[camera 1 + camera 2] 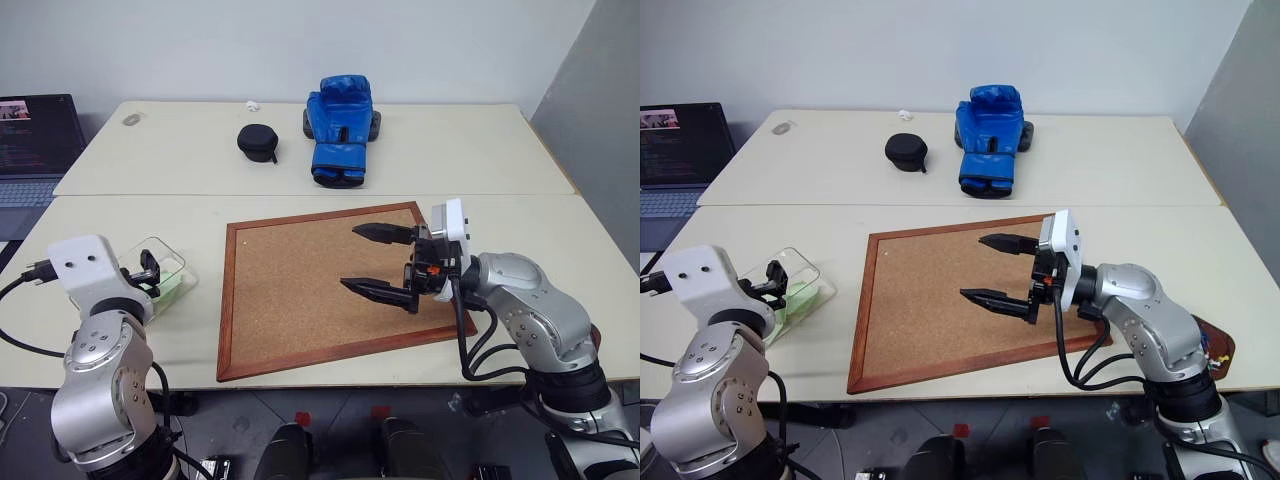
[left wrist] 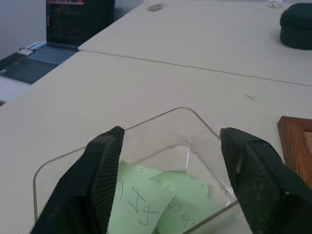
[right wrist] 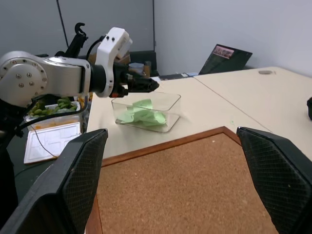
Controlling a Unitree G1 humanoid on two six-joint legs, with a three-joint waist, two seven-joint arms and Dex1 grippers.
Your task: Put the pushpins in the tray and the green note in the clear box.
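The green note [image 2: 146,195] is seen inside the clear box [image 2: 195,119], the left gripper [image 2: 170,165] spread wide for release.

Left arm: the forearm rose at the near left, elbow bent, and the white wrist housing sat above the silver elbow joint. The left gripper [image 3: 139,86] pointed forward and roughly level, its two black fingers [image 2: 100,183] spread well apart with nothing between the jaws. Right arm: the silver upper arm and forearm came in from the near right, the elbow bent, with black cables looping under the wrist. The right gripper [image 1: 382,262] pointed toward the robot's left and lay about level. Its fingers [image 1: 385,233] stood wide apart, one farther from the robot than the other, and held nothing.
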